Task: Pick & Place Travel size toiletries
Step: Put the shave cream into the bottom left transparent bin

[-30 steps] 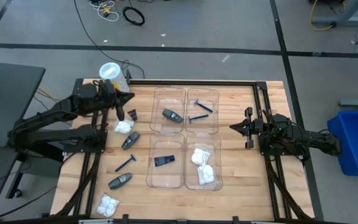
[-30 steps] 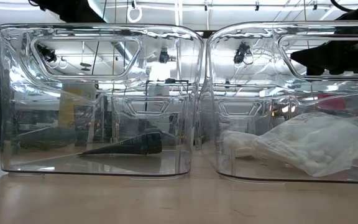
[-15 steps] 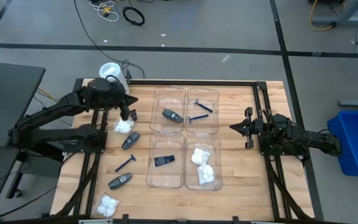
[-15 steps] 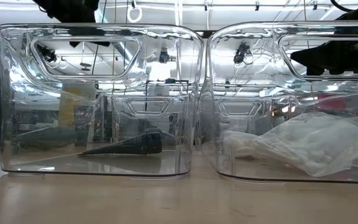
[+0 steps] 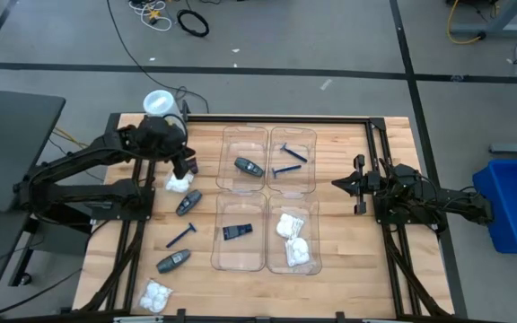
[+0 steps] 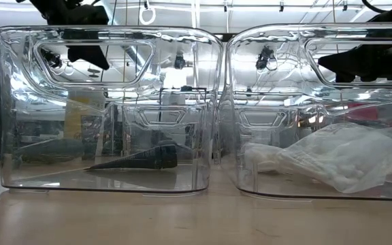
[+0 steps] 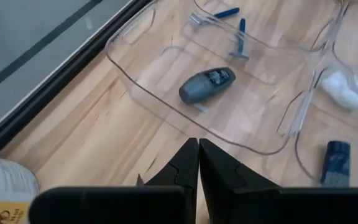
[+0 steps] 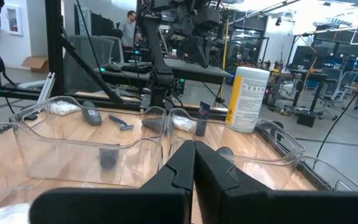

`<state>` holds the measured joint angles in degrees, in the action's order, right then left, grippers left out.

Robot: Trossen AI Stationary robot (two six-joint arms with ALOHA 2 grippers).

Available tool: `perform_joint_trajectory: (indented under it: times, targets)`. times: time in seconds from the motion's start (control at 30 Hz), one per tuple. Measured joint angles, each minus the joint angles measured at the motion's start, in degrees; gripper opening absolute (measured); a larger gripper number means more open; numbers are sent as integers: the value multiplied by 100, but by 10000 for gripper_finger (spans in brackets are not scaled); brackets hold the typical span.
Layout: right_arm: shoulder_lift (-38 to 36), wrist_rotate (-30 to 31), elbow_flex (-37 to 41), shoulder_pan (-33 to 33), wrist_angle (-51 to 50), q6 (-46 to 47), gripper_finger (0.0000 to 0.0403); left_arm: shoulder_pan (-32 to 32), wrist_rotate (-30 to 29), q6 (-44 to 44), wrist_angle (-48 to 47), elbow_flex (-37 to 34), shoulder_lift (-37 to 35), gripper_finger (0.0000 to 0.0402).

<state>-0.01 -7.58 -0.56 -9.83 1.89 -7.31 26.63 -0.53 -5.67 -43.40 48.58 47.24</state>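
Note:
My left gripper (image 5: 186, 166) is shut and empty at the table's far left. It stands above a small dark cone piece (image 8: 202, 127) that stands upright on the wood. A white crinkly packet (image 5: 179, 183), two dark grey oval tubes (image 5: 188, 205) (image 5: 173, 261), a blue razor (image 5: 182, 235) and another packet (image 5: 157, 295) lie loose on the left. Four clear trays (image 5: 267, 193) hold a grey tube (image 5: 249, 167), blue razors (image 5: 287, 164), a dark piece (image 5: 236, 231) and white packets (image 5: 294, 239). My right gripper (image 5: 337, 184) is shut and empty, right of the trays.
A big yellow-and-white cylinder (image 5: 161, 104) stands at the far left corner, close behind my left arm. A black frame (image 5: 375, 135) runs around the table. A blue bin (image 5: 514, 202) stands off the right side. Bare wood lies between the loose items and the near edge.
My left gripper has gone down, coming over the small dark cone piece. Its fingers have stayed shut. The items on the table have not moved.

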Motion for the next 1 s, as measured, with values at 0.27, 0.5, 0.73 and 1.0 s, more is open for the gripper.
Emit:
perform_joint_trajectory:
  times: [0.27, 0.5, 0.73, 1.0]
  targets:
    - [0, 0, 0, 0, 0, 0, 13, 0, -11, 659, -284, 0, 36, 22]
    - [0, 1, 0, 0, -1, 0, 14, 247, -31, 936, -311, 0, 415, 22]
    - [0, -1, 2, 0, -2, 0, 14, 804, -31, 1073, -303, 0, 871, 25]
    - [0, -1, 1, 0, -2, 0, 13, 1384, 15, 1215, -398, 0, 1229, 28]
